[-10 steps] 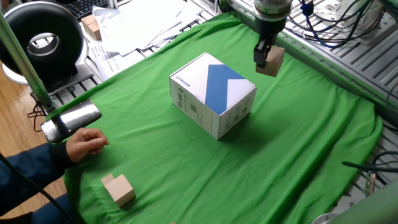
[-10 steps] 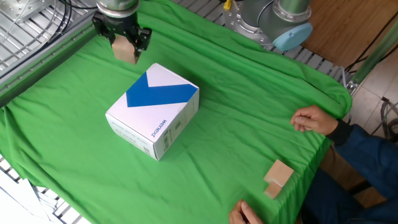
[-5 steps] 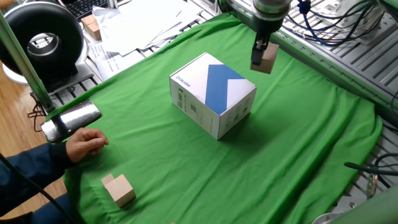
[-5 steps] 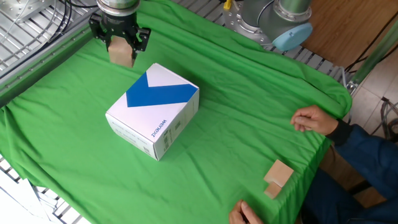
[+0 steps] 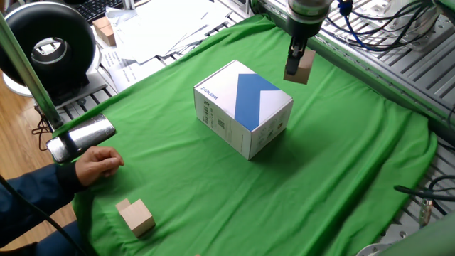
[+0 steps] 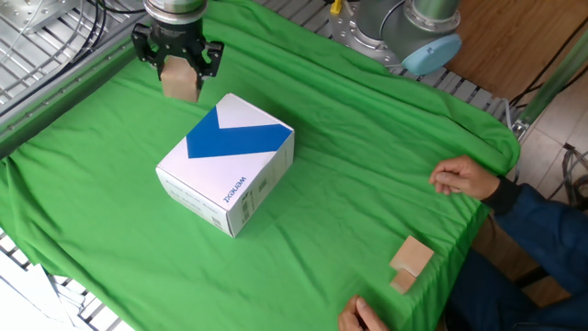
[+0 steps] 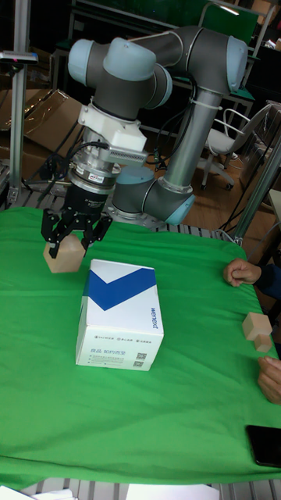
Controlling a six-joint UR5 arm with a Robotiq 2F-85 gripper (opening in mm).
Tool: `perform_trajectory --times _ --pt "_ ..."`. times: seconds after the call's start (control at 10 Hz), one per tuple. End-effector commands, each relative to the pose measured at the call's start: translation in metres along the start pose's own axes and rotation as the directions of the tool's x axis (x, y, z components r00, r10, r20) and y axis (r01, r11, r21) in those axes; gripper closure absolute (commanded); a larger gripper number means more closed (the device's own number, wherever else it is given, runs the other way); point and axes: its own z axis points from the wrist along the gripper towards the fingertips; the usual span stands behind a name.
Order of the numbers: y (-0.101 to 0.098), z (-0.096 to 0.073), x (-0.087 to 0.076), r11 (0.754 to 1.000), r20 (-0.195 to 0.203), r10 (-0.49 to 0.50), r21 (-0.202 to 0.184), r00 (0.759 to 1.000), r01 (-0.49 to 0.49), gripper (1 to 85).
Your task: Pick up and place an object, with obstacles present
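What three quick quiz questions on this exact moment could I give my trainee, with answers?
1. True or false: the end effector is shut on the wooden cube.
2. Multiple choice: where is the cube? A) on top of the white box; B) held in the air beside the box; C) lying on the green cloth by the person's hand.
3. Fill in: the other wooden block, the one with a smaller piece joined on, lies near the cloth's edge, close to the ____.

Key: 1 true; 2 B; 3 person.
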Motion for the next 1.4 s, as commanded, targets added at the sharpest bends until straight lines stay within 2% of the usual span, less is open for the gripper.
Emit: perform_trajectory --times 0.0,0.1,0.3,0.4,0.6,0.7,0.9,1.0,1.1,1.3 --pt "0.033 -0.03 0.005 0.999 -0.074 0.049 -0.006 0.996 -0.05 84.7" --pt "0.044 -0.043 0.006 0.997 -0.109 0.072 0.021 0.991 -0.07 84.7" --pt "0.079 -0.058 0.005 0.988 -0.147 0.152 0.018 0.977 -0.151 84.7" --pt "0.098 -0.058 0.004 0.977 -0.161 0.209 0.007 0.964 -0.211 84.7" --pt "0.133 -0.056 -0.005 0.946 -0.167 0.308 -0.056 0.937 -0.321 84.7" --pt "0.133 -0.056 -0.005 0.944 -0.165 0.316 -0.049 0.934 -0.328 84.7" --pt "0.145 -0.057 -0.008 0.918 -0.172 0.373 -0.075 0.912 -0.39 84.7" --pt "0.154 -0.057 -0.011 0.89 -0.186 0.422 -0.101 0.887 -0.444 84.7" --pt "0.166 -0.058 -0.017 0.848 -0.203 0.484 -0.131 0.851 -0.513 84.7" --pt "0.189 -0.058 -0.039 0.741 -0.225 0.603 -0.197 0.766 -0.642 84.7"
